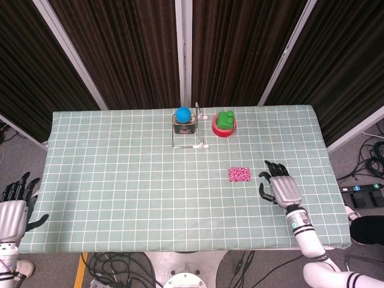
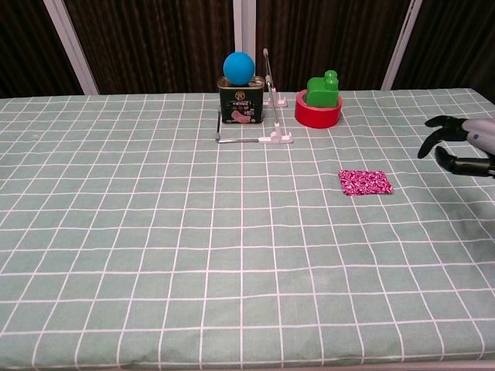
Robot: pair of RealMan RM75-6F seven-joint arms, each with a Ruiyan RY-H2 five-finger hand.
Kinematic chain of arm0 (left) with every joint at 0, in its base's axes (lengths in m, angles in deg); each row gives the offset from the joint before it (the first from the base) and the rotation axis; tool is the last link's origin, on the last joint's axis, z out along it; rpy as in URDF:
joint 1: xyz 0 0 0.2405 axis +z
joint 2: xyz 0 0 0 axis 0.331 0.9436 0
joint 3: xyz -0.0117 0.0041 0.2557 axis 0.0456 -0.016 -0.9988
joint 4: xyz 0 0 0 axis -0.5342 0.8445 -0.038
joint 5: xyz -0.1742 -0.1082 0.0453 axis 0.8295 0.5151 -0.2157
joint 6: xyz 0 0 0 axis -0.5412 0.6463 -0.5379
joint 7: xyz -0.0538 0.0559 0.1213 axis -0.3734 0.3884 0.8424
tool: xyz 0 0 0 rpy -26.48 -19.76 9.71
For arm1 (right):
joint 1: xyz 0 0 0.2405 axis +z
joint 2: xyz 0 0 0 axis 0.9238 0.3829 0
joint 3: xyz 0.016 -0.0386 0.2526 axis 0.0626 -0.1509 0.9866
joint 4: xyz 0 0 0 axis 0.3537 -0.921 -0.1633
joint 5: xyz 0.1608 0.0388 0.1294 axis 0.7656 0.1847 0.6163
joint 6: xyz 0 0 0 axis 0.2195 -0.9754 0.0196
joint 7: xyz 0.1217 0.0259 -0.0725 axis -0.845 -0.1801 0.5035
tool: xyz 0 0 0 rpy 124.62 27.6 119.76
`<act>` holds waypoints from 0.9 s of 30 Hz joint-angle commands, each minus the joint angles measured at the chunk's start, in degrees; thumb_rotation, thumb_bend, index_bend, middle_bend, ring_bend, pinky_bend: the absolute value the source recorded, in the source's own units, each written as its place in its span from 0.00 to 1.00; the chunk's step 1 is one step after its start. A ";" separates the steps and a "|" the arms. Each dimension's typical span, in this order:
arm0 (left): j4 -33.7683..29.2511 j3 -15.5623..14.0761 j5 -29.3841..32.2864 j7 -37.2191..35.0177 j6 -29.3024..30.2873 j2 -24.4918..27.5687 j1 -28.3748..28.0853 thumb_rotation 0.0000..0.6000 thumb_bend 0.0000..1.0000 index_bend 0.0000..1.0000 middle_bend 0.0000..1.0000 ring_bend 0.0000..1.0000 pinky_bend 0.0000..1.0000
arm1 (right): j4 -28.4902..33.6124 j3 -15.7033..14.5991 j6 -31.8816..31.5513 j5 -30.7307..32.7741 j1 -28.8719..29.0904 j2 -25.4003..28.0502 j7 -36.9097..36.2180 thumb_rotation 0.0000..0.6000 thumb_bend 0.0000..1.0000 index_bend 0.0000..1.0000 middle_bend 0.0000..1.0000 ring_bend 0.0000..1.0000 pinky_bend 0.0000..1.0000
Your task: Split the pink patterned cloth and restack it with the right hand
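Observation:
The pink patterned cloth (image 1: 239, 174) (image 2: 364, 182) lies flat and folded on the green checked tablecloth, right of centre. My right hand (image 1: 281, 188) (image 2: 462, 147) hovers over the table just right of the cloth, fingers spread and empty, not touching it. My left hand (image 1: 13, 207) hangs off the table's left edge, fingers apart, holding nothing; the chest view does not show it.
At the back centre a dark can (image 1: 183, 125) (image 2: 240, 104) carries a blue ball (image 1: 183, 113) (image 2: 239, 66), with a white wire stand (image 1: 198, 144) (image 2: 274, 139) beside it. A red ring with a green block (image 1: 224, 123) (image 2: 319, 103) sits to its right.

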 commanded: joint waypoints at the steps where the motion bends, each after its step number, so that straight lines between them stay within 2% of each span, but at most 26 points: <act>1: -0.33 -0.05 0.07 0.07 -0.30 0.29 -0.11 1.00 0.06 0.18 0.13 0.13 0.15 | -5.11 1.64 3.89 4.80 3.72 -4.63 2.56 0.13 0.56 0.29 0.00 0.00 0.00; 6: -0.58 0.02 0.40 0.20 -0.58 0.50 -0.16 1.00 0.06 0.18 0.13 0.13 0.15 | -11.15 1.34 8.35 8.97 6.46 -8.88 2.95 0.13 0.55 0.29 0.00 0.00 0.00; 11: -1.50 0.16 0.84 0.85 -1.06 0.86 -0.39 1.00 0.06 0.18 0.13 0.13 0.15 | -16.81 1.20 9.77 9.74 8.19 -12.34 2.04 0.13 0.55 0.29 0.00 0.00 0.00; 20: -1.49 0.06 1.46 0.87 -1.30 0.63 -0.21 1.00 0.06 0.18 0.13 0.13 0.15 | -21.20 0.93 10.68 9.14 9.86 -14.50 0.51 0.13 0.54 0.29 0.00 0.00 0.00; 27: -1.15 -0.09 1.48 0.57 -0.92 0.65 0.16 1.00 0.06 0.18 0.13 0.13 0.15 | -22.20 0.89 11.83 8.91 11.95 -17.42 0.65 0.13 0.54 0.29 0.00 0.00 0.00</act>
